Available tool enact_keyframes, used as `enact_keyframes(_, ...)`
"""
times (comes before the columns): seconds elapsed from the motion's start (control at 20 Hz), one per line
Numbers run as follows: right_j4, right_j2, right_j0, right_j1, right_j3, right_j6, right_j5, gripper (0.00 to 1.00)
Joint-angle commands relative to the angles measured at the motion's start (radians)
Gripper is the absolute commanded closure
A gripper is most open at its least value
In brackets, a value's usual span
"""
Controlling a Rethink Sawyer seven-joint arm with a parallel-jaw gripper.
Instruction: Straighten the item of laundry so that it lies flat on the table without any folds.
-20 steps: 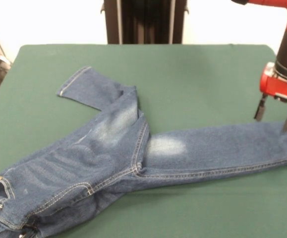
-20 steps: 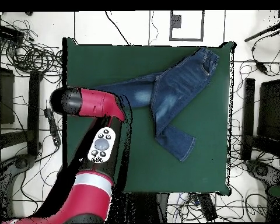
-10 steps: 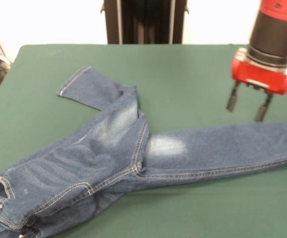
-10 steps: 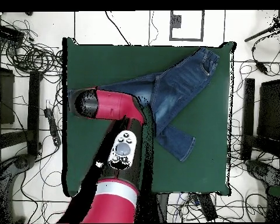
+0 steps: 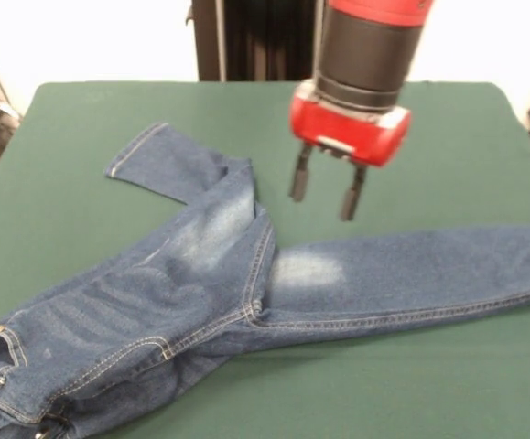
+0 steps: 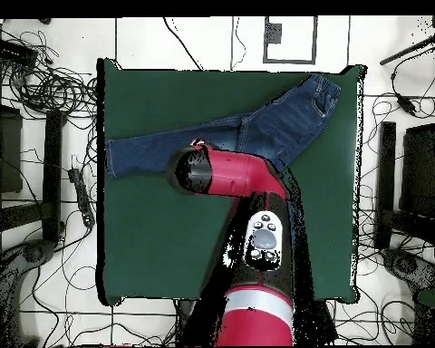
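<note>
The blue denim jeans (image 5: pixel 210 293) lie on the green table (image 5: pixel 365 128), waistband at the front view's lower left. One leg stretches flat to the right edge. The other leg bends back on itself, its cuff (image 5: pixel 136 151) pointing up left. Faded whitish patches show on both thighs. My gripper (image 5: pixel 324 194) hangs open above the table just behind the crotch, holding nothing, its fingers apart from the cloth. In the overhead view the arm (image 6: pixel 226 172) covers the middle of the jeans (image 6: pixel 285 118), and the gripper itself is hidden there.
Cables and stands lie on the floor around the table (image 6: pixel 149 245) in the overhead view. A dark pedestal (image 5: pixel 265 37) stands behind the table's far edge.
My gripper has swept from above the end of the straight leg toward the middle of the jeans, staying open. The jeans have not moved.
</note>
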Motion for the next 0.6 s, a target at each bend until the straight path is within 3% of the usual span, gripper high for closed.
enact_keyframes(0.05,-0.173,0.197,-0.002,0.062,0.112,-0.185,-0.030,0.00)
enact_keyframes(0.3,-0.220,0.221,-0.017,0.082,0.121,-0.108,-0.041,0.00)
enact_keyframes(0.6,-0.232,0.230,-0.023,0.098,0.120,-0.060,0.037,0.00)
